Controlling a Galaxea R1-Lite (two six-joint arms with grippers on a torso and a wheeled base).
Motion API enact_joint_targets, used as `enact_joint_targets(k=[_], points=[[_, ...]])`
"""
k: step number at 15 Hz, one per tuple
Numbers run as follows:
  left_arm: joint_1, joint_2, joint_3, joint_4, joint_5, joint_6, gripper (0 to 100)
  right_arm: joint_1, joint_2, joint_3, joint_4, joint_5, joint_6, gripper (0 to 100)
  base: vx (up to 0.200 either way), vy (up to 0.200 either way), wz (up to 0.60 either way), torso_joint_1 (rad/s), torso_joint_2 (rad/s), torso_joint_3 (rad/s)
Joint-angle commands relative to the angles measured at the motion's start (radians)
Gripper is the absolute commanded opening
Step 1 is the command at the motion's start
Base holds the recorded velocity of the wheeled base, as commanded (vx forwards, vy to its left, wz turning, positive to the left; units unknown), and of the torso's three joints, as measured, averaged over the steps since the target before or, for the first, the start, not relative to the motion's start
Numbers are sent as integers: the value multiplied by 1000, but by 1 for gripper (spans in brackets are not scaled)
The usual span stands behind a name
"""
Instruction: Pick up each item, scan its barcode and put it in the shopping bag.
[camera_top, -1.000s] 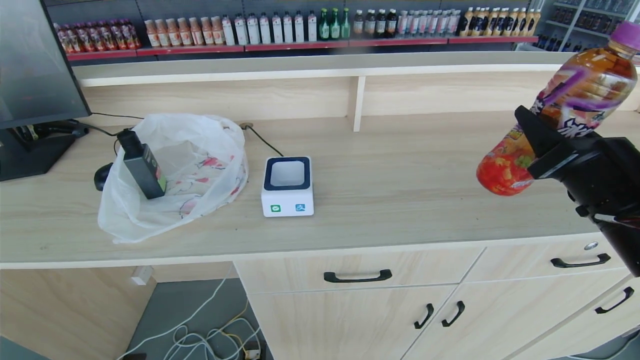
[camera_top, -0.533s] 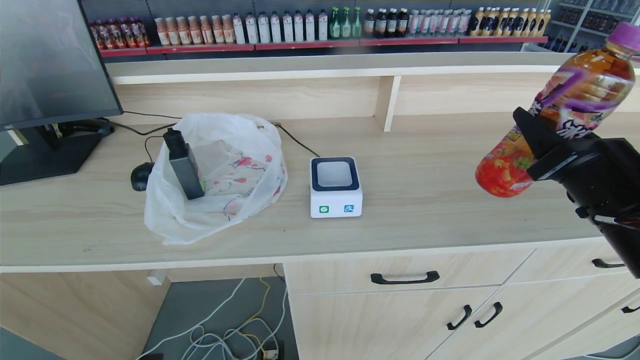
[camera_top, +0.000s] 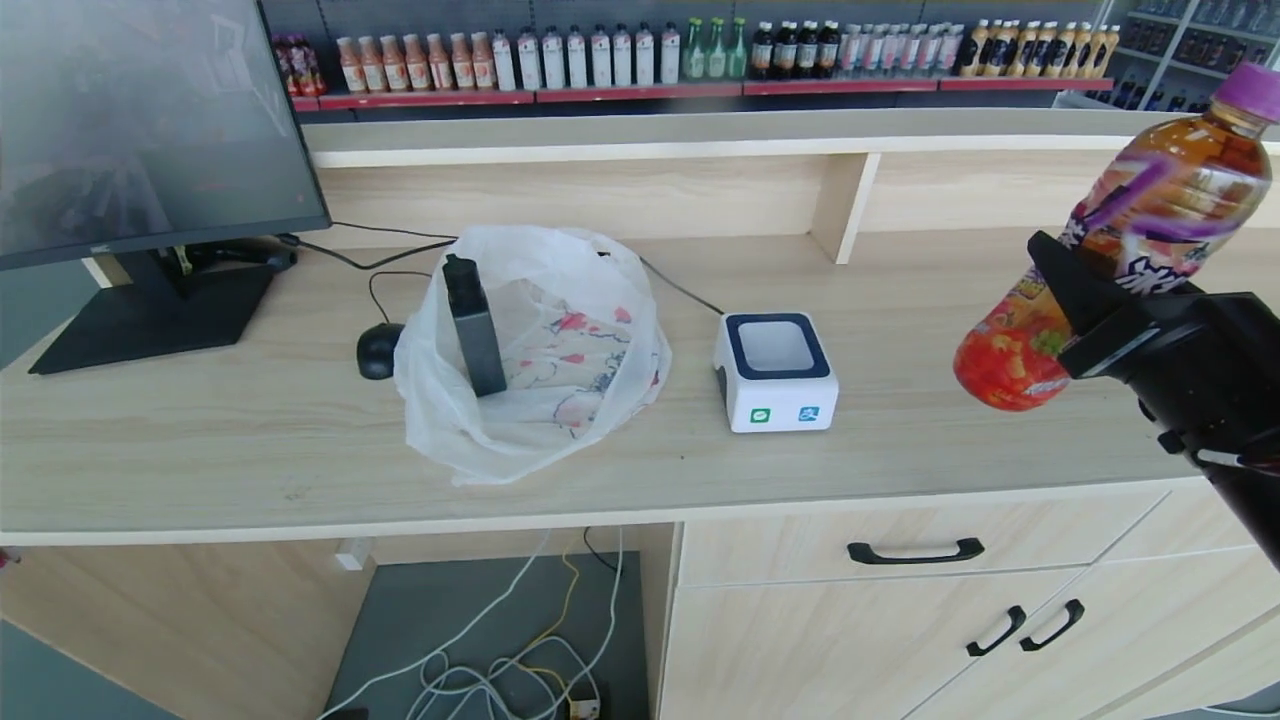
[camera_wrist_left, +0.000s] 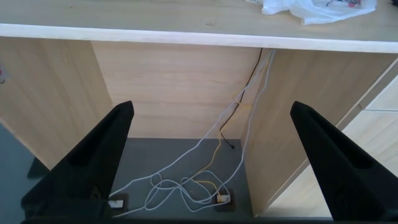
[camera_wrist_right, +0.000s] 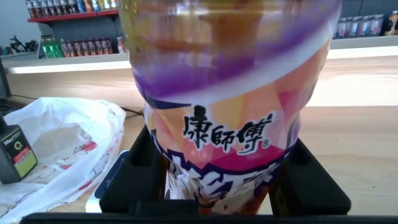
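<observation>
Bright, even room light leaves soft shadows on the worktop (camera_top: 900, 440), dull reflections in the monitor (camera_top: 150, 120) and glints on the bottle (camera_top: 1150, 210).

The camera shifted left toward the shopping bag (camera_top: 545, 420).

Light wooden counter (camera_top: 900, 440) runs right across, with a raised ledge along its back. Far left, the monitor (camera_top: 150, 120) stands on its flat black foot. Next along, a black mouse (camera_top: 378, 350) sits just beside the crumpled white shopping bag (camera_top: 560, 410), whose mouth gapes upward. Then, apart from the bag, the white scanner (camera_top: 778, 372) sits window up, its cable (camera_top: 680, 285) trailing back behind the bag
</observation>
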Motion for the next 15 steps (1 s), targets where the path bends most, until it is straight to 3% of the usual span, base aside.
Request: enact_joint_targets(k=[1,8,12,15], points=[[1,0,0,0,-1,0,100,0,3,4,-3,0,5,0,0,0,0,0,0,0],[1,0,0,0,-1,0,100,21,68,19,-3,1,34,0,0,0,0,0,0,0],[1,0,0,0,-1,0,100,35,154,-107,-3,1,40,0,0,0,0,0,0,0],[1,0,0,0,-1,0,100,70,224,-269,38,1,144,0,0,0,0,0,0,0]])
